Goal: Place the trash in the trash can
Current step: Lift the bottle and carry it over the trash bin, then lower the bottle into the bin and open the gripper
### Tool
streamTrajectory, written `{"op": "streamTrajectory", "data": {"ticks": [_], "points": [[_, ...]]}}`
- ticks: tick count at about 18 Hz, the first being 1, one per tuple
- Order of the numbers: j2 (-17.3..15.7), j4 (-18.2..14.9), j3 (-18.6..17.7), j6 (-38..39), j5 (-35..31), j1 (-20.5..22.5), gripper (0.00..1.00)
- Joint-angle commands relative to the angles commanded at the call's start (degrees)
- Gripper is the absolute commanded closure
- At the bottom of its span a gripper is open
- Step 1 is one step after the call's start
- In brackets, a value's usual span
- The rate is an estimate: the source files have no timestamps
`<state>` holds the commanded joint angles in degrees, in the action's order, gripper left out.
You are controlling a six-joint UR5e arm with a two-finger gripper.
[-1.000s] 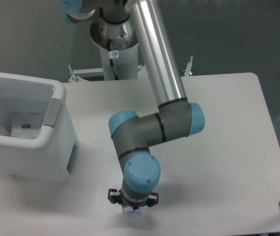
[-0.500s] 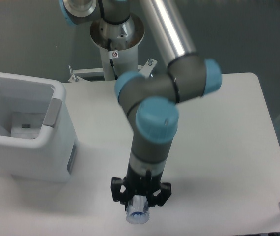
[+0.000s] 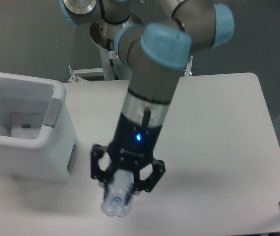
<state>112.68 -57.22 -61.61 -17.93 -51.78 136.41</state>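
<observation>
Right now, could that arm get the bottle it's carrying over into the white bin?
Probably yes. The end effector grips the bottle above the table, and the trash can stands just to the side, its top open, with nothing between them.

The arm (image 3: 147,83) has grey links, light-blue joint caps and a silver base. Its black tool (image 3: 125,179) has a small blue light.

One slim clear plastic bottle (image 3: 117,200), seen end-on. One large white boxy plastic bin with grey inner panel (image 3: 29,132). One white bench (image 3: 218,147). One black two-finger hand (image 3: 126,173).
</observation>
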Motion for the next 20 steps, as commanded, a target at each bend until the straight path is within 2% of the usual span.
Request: {"op": "streamTrajectory", "data": {"ticks": [8,12,17,20], "points": [[-4.57,0.00,-0.44,0.26,10.72,-1.49,0.73],[-6.42,0.26,-2.11,0.18,11.53,-5.00,0.73],[-8.18,0.44,-5.62,0.00,11.44,-7.29,0.72],[-10.11,1.66,-9.83,-0.35,11.44,-8.43,0.72]]}}
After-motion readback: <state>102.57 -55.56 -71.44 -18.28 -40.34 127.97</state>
